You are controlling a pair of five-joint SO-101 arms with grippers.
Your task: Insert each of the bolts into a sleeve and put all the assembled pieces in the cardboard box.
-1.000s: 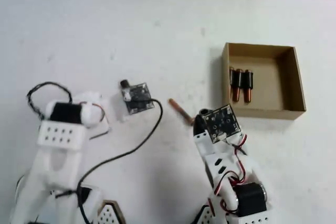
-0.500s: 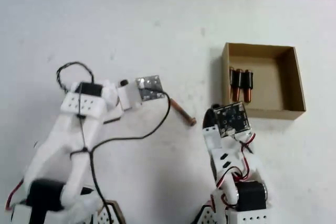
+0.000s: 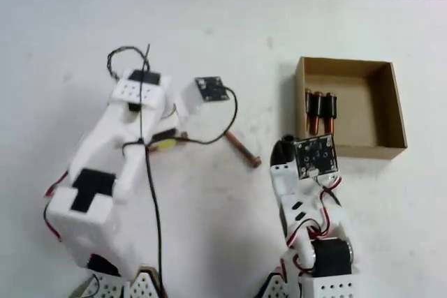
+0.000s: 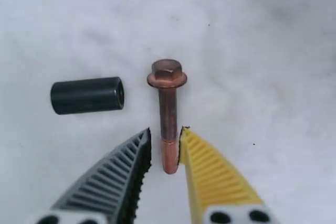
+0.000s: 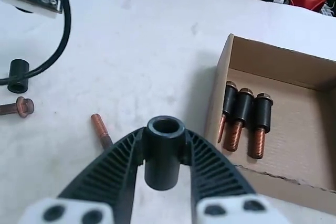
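My left gripper [image 4: 165, 132] is open low over the table, its grey and yellow fingers on either side of the threaded end of a copper bolt [image 4: 168, 114] lying flat. A loose black sleeve [image 4: 86, 95] lies on its side beside that bolt. My right gripper [image 5: 164, 136] is shut on another black sleeve [image 5: 164, 153], held with its bore facing up. From above, that gripper [image 3: 283, 153] sits just left of the cardboard box [image 3: 391, 106]. Three assembled pieces [image 3: 320, 111] lie in the box. A second bolt [image 3: 243, 149] lies between the arms.
The left arm's black cable [image 3: 209, 134] loops over the table near the free bolt. The left arm's body [image 3: 119, 144] covers the table's left middle. Open white table stretches behind both arms and left of the box.
The left arm swung forward and to the right, bringing its gripper down around a bolt. The right arm shifted slightly toward the box with its sleeve.
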